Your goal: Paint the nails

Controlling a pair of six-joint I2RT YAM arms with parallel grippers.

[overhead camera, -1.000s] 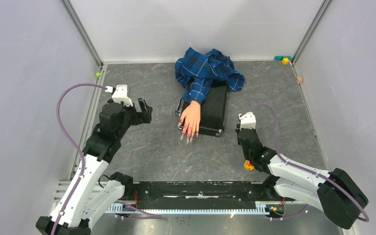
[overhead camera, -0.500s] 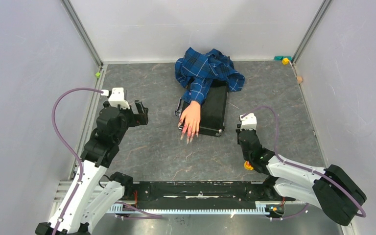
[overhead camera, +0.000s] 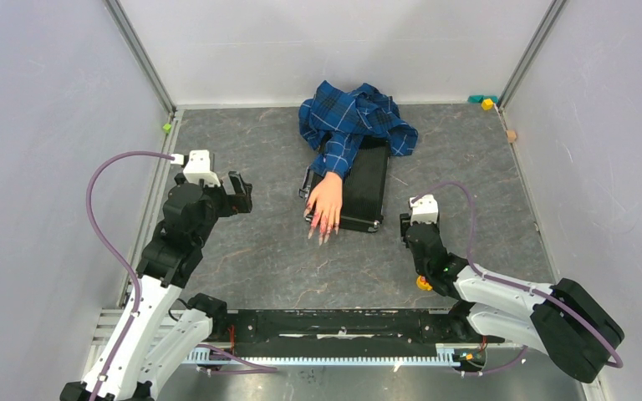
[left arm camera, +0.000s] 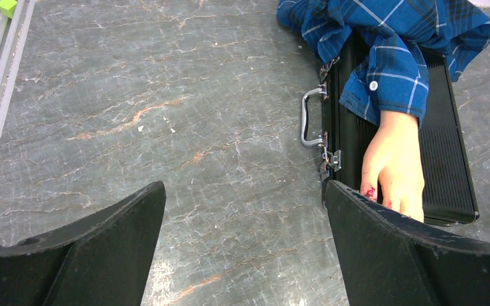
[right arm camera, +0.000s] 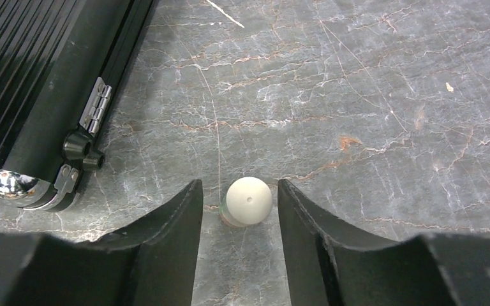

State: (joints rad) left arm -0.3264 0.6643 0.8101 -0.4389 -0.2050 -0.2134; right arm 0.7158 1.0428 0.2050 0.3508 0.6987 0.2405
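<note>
The nails (overhead camera: pixel 321 233) are long grey-beige spikes on a pale mannequin hand (overhead camera: pixel 327 201) in a blue plaid sleeve (overhead camera: pixel 340 150). The hand rests on a black case (overhead camera: pixel 370 180) and points at the near edge. In the left wrist view the hand (left arm camera: pixel 392 159) shows, its nails hidden behind my finger. My left gripper (overhead camera: pixel 238 191) (left arm camera: pixel 244 188) hangs wide open and empty, left of the case. My right gripper (overhead camera: pixel 407 227) (right arm camera: pixel 239 186) is open, right of the case's near corner. A small bottle with a round white cap (right arm camera: pixel 249 200) stands on the table between its tips, with a gap on each side.
The rest of the plaid shirt (overhead camera: pixel 359 113) is bunched at the back of the case. The case's handle (left arm camera: pixel 306 118) faces left. Small blocks lie at the edges: green (overhead camera: pixel 167 127), yellow and teal (overhead camera: pixel 485 102), brown (overhead camera: pixel 512 134). A small orange piece (overhead camera: pixel 423 282) sits by the right arm.
The left arm has drawn a little left and back. The right arm has hardly moved.
</note>
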